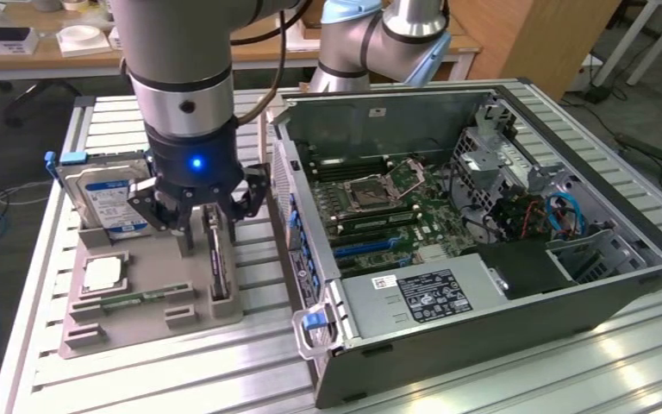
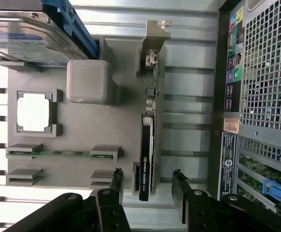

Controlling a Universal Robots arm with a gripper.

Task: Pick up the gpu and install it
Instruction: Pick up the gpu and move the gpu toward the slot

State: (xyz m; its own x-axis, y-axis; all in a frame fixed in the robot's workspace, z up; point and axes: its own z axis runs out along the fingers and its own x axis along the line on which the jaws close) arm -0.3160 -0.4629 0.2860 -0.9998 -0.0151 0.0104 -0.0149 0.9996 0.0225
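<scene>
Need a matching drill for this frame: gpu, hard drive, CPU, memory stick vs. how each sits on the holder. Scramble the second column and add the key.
Things:
1. gpu
2. hard drive
3. CPU
4. memory stick

States:
A. lies flat in a square pocket of the holder
B. stands on edge in a slot, between the fingers of the open gripper, with a gap on each side
C. stands upright at one end, blue-and-white label facing out
D. lies low between two clips, green edge showing

Pairs: 1-B, 2-C, 3-A, 4-D
</scene>
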